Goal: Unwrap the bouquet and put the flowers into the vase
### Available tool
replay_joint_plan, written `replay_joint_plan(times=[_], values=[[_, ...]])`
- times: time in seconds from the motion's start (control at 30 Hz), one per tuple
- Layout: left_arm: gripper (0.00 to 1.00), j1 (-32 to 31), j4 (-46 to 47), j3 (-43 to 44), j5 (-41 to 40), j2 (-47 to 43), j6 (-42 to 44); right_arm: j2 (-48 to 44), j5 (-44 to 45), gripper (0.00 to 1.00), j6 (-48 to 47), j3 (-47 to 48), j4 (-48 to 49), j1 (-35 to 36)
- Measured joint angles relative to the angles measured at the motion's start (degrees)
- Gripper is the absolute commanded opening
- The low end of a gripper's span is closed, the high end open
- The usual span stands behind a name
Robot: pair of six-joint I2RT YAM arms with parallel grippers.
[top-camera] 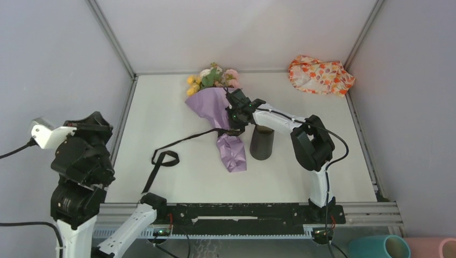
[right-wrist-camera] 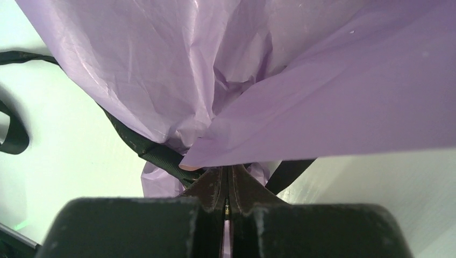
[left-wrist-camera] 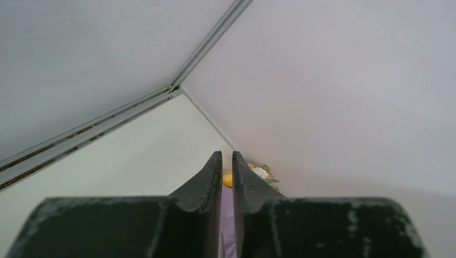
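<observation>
bouquet flat on bench centre, long axis near-to-far, blooms toward far edge, vase upright beside tail, right claw pinched shut on bouquet wrap, left claw cracked a slit, empty

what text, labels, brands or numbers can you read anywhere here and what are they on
None: no words, numbers or logos can be read in any view.
The bouquet has plain purple paper, the vase is plain black, and the cloth carries only an orange flower print.
</observation>
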Motion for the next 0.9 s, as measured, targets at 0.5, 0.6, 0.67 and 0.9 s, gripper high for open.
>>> replay_joint_plan(times=[0.5,0.6,0.67,0.9], values=[[0.52,0.15,21.79,-26.6,33.77,24.72,5.09,-13.4,7.21,0.56,-1.11,1.14,-2.36,2.4],[0.52,0.13,25.97,-28.7,38.29,29.4,5.73,-19.98,8.09,0.59,-0.76,0.7,-1.4,2.43],[0.51,0.13,29.14,-28.83,40.41,31.61,6.29,-24.09,8.48,0.59,-0.63,-0.28,-0.44,2.43],[0.51,-1.11,40.65,-28.83,46.71,40.35,10.01,-31.01,8.68,0.6,-0.22,-3.39,1.27,2.43]])
